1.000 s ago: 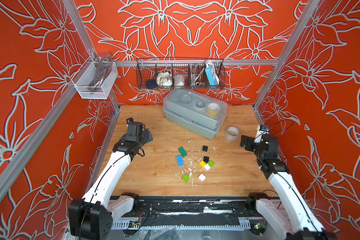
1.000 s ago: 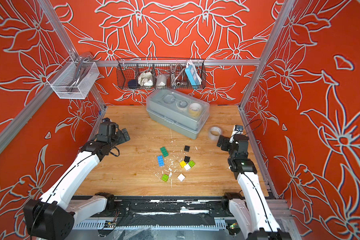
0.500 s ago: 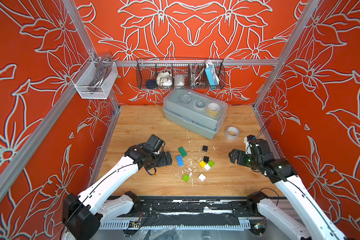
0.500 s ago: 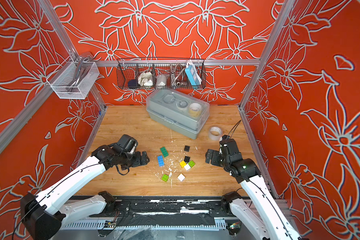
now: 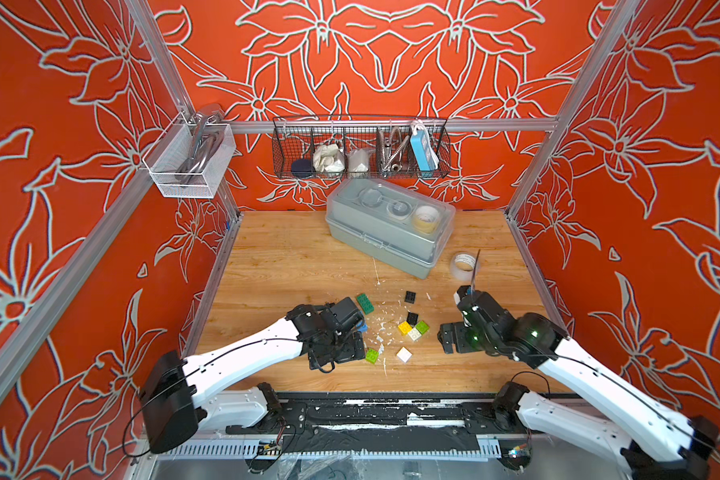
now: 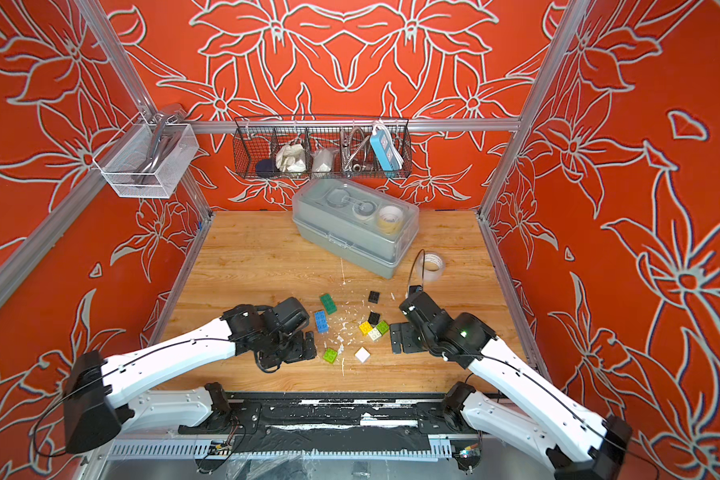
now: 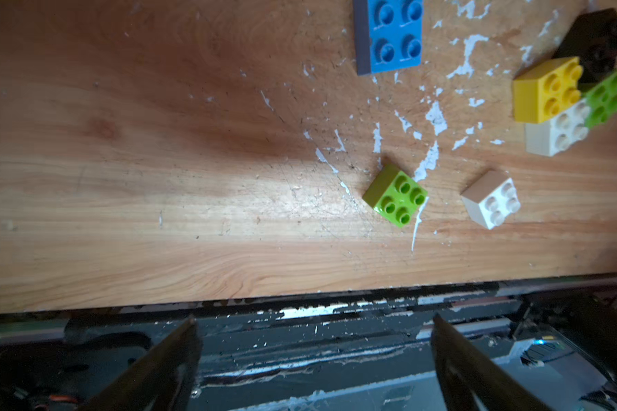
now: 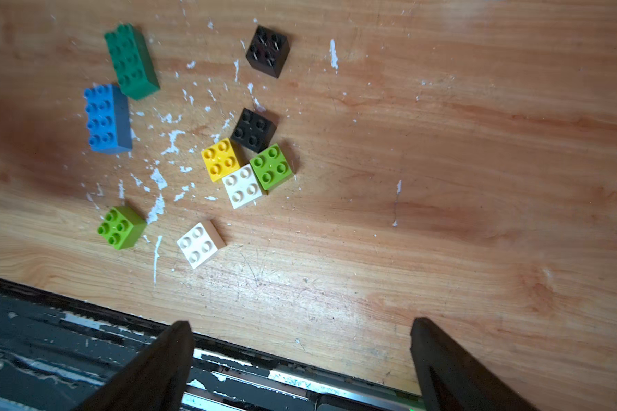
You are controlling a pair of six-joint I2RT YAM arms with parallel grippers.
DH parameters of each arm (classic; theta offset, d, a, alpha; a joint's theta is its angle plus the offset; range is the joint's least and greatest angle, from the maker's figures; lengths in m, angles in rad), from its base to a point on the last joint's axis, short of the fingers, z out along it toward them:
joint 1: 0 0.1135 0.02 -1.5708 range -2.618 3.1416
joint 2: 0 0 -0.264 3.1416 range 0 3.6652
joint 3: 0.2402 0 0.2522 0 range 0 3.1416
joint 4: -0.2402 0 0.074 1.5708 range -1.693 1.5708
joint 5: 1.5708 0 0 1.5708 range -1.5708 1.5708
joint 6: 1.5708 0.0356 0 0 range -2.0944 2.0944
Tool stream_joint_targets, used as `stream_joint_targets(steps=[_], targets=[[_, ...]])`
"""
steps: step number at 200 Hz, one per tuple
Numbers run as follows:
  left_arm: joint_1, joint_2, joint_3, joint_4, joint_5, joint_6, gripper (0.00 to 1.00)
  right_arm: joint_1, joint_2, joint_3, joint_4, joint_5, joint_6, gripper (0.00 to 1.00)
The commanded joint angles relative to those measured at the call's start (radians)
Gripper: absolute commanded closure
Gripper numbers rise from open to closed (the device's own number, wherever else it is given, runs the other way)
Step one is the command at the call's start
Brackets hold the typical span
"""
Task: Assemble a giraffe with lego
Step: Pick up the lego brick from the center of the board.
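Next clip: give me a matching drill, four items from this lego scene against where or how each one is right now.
Things:
1. blue brick
2. yellow brick
3. tape roll
4. left gripper

Places or states:
A. open, holding nothing
B. on the table beside the grey box
C. next to the dark green brick
D. against a white brick

Pairs: 1-C, 2-D, 3-B, 4-A

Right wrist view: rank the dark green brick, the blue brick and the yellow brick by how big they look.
1. dark green brick and blue brick: both long, look alike, so tied.
2. yellow brick: square, clearly smallest.
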Motion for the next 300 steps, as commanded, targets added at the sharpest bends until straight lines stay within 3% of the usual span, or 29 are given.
stream_joint_targets(steps=[1,54,87,135,161,227,256,300], targets=[[-0.005,0.092,0.020,0.075,0.036,0.029,0.01,0.008,-0.003,0.060,-0.053,0.004,-0.007,0.00],[0.001,0.275,0.165,0.035,0.021,0.205,0.02,0.005,-0.014,0.023,-0.072,-0.078,0.060,0.00],[0.003,0.361,0.219,0.022,0.025,0.272,0.09,-0.022,-0.023,0.018,-0.078,-0.087,0.064,0.00],[0.000,0.425,0.242,0.031,0.041,0.308,0.24,-0.139,-0.057,-0.031,-0.060,-0.179,0.033,0.00],[-0.013,0.452,0.261,0.027,0.044,0.324,0.27,-0.185,-0.051,-0.035,-0.056,-0.213,0.010,0.00],[-0.042,0.519,0.297,0.024,0.061,0.356,0.32,-0.224,-0.047,-0.032,-0.052,-0.231,-0.006,0.00],[-0.042,0.524,0.282,0.034,0.066,0.359,0.42,-0.232,-0.052,-0.033,-0.052,-0.229,-0.003,0.01],[-0.048,0.537,0.259,0.052,0.079,0.364,0.49,-0.241,-0.073,-0.038,-0.067,-0.217,0.007,0.03]])
